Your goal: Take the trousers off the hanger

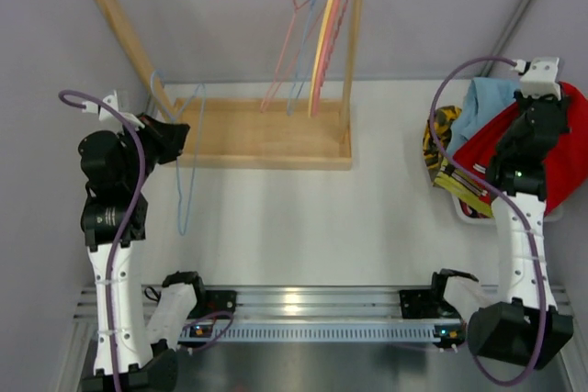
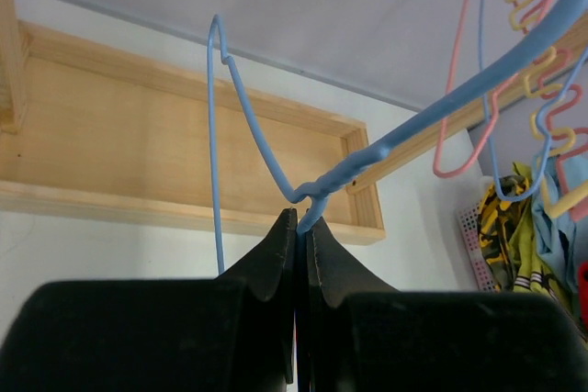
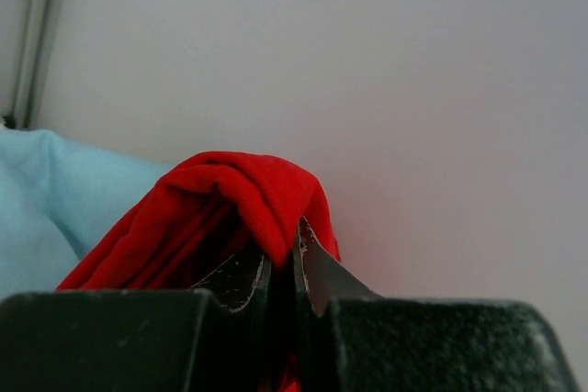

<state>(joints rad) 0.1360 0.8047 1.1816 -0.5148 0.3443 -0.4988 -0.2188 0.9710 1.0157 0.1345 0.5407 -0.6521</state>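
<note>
My left gripper (image 1: 175, 138) is shut on a bare blue wire hanger (image 1: 190, 181), held off the rack by its twisted neck; the left wrist view shows the jaws (image 2: 301, 218) pinching the neck of the hanger (image 2: 432, 109). My right gripper (image 1: 542, 112) is shut on the red trousers (image 1: 574, 149) over the basket at the right; the right wrist view shows a red fold (image 3: 248, 195) caught between the fingertips (image 3: 283, 245). The light blue trousers (image 1: 482, 103) lie beside the red ones. Yellow-green cloth (image 2: 524, 259) shows in the basket.
A wooden rack (image 1: 266, 135) stands at the back, with pink, blue and yellow empty hangers (image 1: 317, 43) bunched at its rail's right end. A white basket (image 1: 469, 213) at the right also holds a yellow-and-black patterned cloth (image 1: 441, 130). Walls stand close on both sides.
</note>
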